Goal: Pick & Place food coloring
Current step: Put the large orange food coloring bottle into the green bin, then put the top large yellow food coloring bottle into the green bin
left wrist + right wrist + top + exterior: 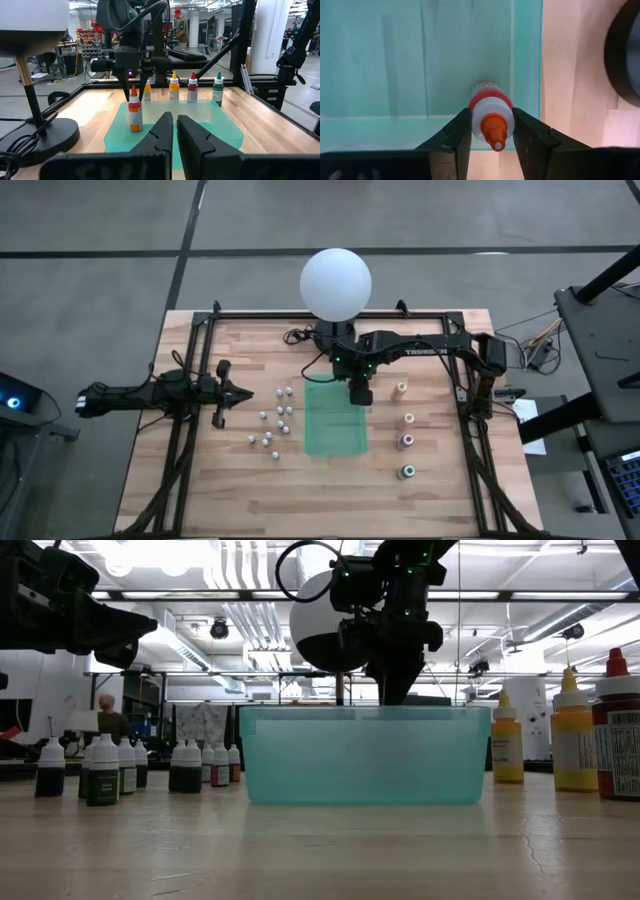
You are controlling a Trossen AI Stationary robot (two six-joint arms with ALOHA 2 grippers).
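On the wooden bench (330,490), my right pincer (492,131) grips the orange-topped bottle (134,109) upright inside the teal tray (335,435); my left pincer (173,131) waits closed, well apart.

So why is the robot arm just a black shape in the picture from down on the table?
Low view: the bright ceiling lights shine from behind, so the right tool above the teal bin shows only as a dark outline. High view: the white globe lamp glares plain white. Right wrist view: even light on the orange-topped bottle.
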